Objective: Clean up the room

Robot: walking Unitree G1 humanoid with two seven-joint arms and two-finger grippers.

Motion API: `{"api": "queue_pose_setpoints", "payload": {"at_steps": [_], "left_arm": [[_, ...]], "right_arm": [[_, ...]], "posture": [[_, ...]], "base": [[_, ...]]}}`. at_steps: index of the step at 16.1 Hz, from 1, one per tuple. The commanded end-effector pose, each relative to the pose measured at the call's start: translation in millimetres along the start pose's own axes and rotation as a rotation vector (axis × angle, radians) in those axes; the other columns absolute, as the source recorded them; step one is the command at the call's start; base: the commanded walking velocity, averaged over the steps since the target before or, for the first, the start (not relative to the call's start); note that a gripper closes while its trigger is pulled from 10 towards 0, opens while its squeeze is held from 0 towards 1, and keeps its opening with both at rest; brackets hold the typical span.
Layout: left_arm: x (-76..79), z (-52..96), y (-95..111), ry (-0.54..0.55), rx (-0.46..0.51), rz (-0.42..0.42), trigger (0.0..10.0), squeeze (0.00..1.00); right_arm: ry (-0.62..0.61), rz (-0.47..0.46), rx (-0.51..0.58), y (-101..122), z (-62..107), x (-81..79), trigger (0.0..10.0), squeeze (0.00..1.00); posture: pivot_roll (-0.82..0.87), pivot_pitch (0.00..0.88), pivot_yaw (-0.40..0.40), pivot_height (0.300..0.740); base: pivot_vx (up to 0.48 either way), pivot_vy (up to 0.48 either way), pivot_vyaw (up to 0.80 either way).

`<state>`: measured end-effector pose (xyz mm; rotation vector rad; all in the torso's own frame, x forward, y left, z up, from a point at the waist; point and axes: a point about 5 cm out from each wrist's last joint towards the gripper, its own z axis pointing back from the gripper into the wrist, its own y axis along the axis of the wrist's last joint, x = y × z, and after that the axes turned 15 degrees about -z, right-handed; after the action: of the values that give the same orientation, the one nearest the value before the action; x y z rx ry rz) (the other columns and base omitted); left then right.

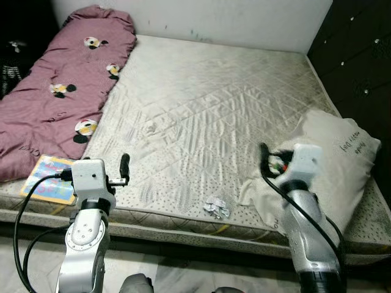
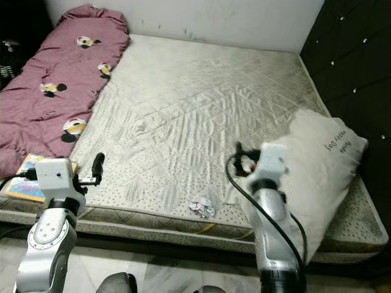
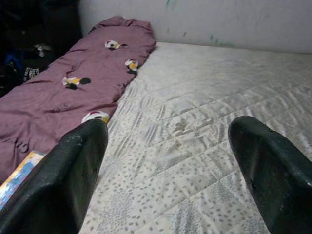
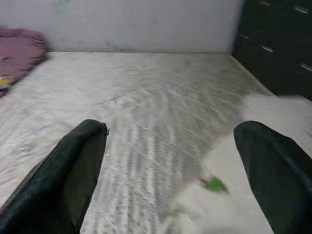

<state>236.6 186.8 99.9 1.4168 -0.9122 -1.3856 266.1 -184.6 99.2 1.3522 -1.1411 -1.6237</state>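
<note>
Reaching for pillow (image 1: 333, 162) | right end effector (image 1: 269, 160) wide open, empty | left end effector (image 1: 124, 168) open, empty | grab corner low on bed (image 1: 208, 97)

A bare quilted mattress (image 1: 208, 104) occupies most of the room, set against a scuffed white wall (image 1: 232, 21). A dark padded headboard with small studs stands to the right. The floor (image 1: 183, 278) is pale tile
</note>
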Motion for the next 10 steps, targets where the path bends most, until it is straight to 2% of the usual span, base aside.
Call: {"api": "queue_pose_setpoints", "payload": {"at_steps": [1,2,4,5,6,7,8,9,10], "left_arm": [[0.6,2.0,-1,-0.018,-0.011,-0.002,10.0,0.0],[1.9,0.4,-3,-0.026,-0.013,-0.007,10.0,0.0],[4.5,-8.5,-10,-0.037,-0.022,-0.034,10.0,0.0],[5.4,-20.0,1,-0.043,0.009,-0.016,10.0,0.0],[8.9,-26.3,8,-0.073,0.041,-0.021,10.0,0.0],[10.9,-29.9,12,-0.088,0.055,-0.024,10.0,0.0],[15.2,-34.1,10,-0.098,0.058,-0.036,10.0,0.0],[13.4,-35.8,9,-0.083,0.053,-0.024,10.0,0.0],[10.5,-32.6,11,-0.086,0.064,-0.032,10.0,0.0]], "right_arm": [[-0.087,-0.029,-0.015,-5,10.2,9.7,10.0,0.0],[-0.086,-0.027,-0.034,-13,15.7,7.1,10.0,0.0],[-0.099,-0.056,-0.051,-22,5.3,4.3,10.0,0.0],[-0.084,-0.097,-0.053,-24,-16.5,-12.9,10.0,0.0],[-0.035,-0.074,-0.022,-20,-28.9,-29.9,10.0,0.0],[-0.018,-0.07,-0.004,-16,-34.3,-37.8,10.0,0.0],[-0.013,-0.052,-0.004,-17,-35.0,-36.2,10.0,0.0],[-0.037,-0.065,-0.014,-16,-27.6,-25.6,10.0,0.0],[-0.005,-0.033,0.014,-9,-19.7,-21.6,10.0,0.0]], "posture": [[0.0,0.042,-0.07,0.74],[0.0,0.037,-0.062,0.74],[-0.04,0.019,-0.044,0.74],[-0.06,0.004,-0.033,0.74],[-0.06,0.0,-0.025,0.74],[-0.05,0.0,-0.027,0.74],[-0.04,0.001,-0.037,0.74],[-0.05,0.0,-0.042,0.74],[-0.04,0.001,-0.035,0.74]], "base": [[0.0,0.0,0.0],[0.0,0.0,0.0],[0.0,0.0,0.0],[0.0,0.0,0.0],[0.0,0.0,0.0],[0.0,0.0,0.0],[0.0,0.0,0.0],[0.0,0.0,0.0],[0.0,0.0,0.0]]}}
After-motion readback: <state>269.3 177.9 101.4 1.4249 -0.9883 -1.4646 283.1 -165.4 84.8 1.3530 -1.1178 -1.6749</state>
